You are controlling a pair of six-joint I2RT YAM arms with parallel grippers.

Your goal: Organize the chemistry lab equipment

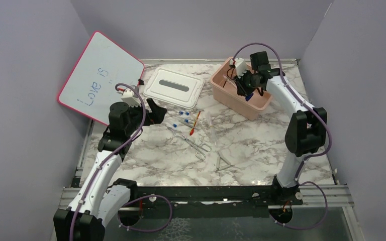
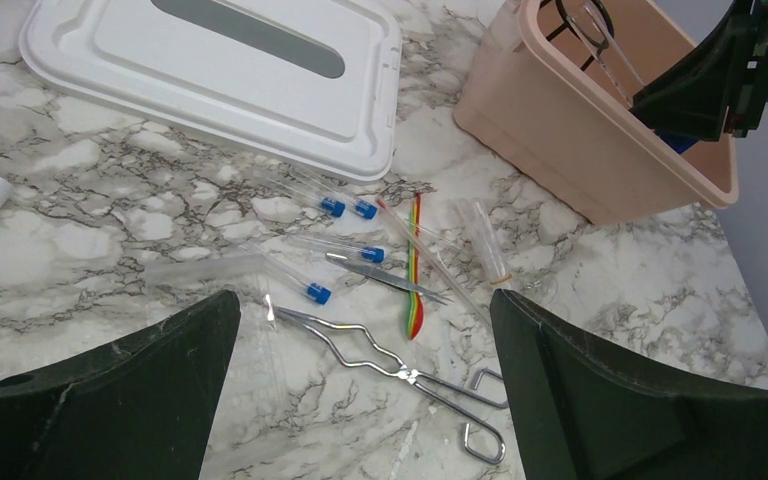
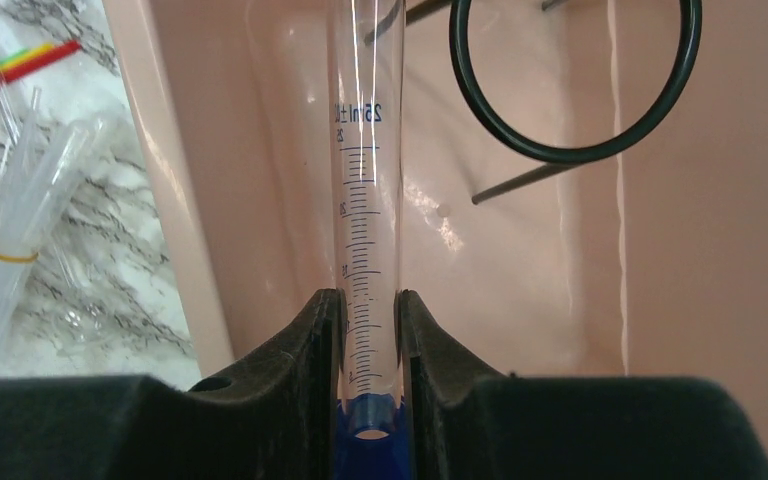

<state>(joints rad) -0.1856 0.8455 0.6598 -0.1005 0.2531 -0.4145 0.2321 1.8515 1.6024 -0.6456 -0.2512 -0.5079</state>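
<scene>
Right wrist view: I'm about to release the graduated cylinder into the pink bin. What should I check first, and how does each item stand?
1. Grip: the right gripper is shut on the graduated cylinder just above its blue base: ok.
2. Position: the cylinder points into the pink bin, with the bin's inner walls behind it: ok.
3. Clearance: the black ring stand lies in the bin to one side, with no contact visible: ok.
4. Bin floor under the cylinder: hidden by the fingers: cannot tell.
5. Left gripper: open over the test tubes on the table, away from the bin: ok.
</scene>
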